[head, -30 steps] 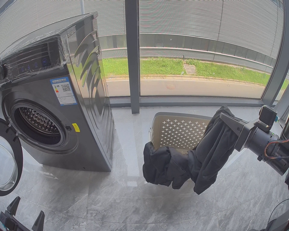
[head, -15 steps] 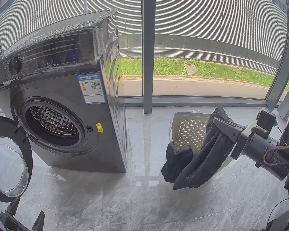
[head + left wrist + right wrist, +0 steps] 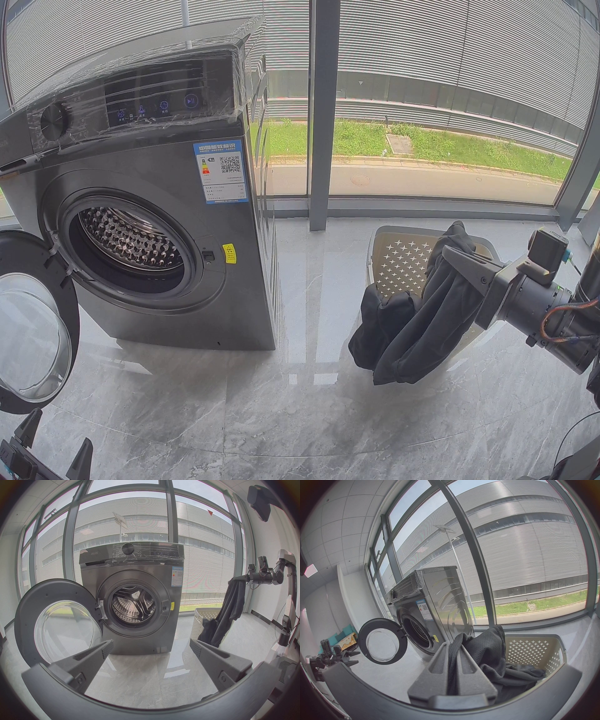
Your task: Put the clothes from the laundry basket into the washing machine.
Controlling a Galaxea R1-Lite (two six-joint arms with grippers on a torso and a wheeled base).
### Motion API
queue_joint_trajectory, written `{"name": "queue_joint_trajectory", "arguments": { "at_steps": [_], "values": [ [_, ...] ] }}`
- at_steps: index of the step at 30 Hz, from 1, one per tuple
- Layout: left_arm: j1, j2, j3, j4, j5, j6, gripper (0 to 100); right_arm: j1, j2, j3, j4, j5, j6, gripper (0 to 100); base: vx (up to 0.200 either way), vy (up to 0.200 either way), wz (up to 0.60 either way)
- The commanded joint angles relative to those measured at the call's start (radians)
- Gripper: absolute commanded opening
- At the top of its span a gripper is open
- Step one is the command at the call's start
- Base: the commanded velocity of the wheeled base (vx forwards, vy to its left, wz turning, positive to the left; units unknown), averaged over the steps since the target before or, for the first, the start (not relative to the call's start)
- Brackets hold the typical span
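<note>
right wrist view: right gripper [image 3: 453, 647] fingers [image 3: 471, 677] pinch mesh-weave dark garment [image 3: 486, 648].

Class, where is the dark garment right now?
The dark garment hangs at the head view's right, pinched in the right gripper, draped over the laundry basket.

The glossy grey floor [image 3: 300, 412] carries the washing machine [image 3: 244, 294], standing at the left by the window, and the pale laundry basket [image 3: 400, 262], apart to its right.
</note>
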Motion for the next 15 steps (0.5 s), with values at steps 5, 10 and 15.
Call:
{"name": "queue_joint_trajectory", "arguments": {
  "at_steps": [5, 10, 15],
  "values": [
    [0.0, -0.017, 0.016, 0.0, 0.0, -0.001, 100, -0.011, 0.043, -0.007, 0.002, -0.085, -0.002, 0, -0.2, 0.0, 0.0],
    [0.0, -0.017, 0.016, 0.0, 0.0, -0.002, 100, -0.016, 0.046, -0.034, 0.02, -0.168, -0.002, 0, 0.0, 0.0, 0.0],
    [0.0, -0.017, 0.016, 0.0, 0.0, -0.002, 100, -0.036, 0.07, -0.062, 0.019, -0.24, 0.002, 0, 0.0, 0.0, 0.0]
  ]
}}
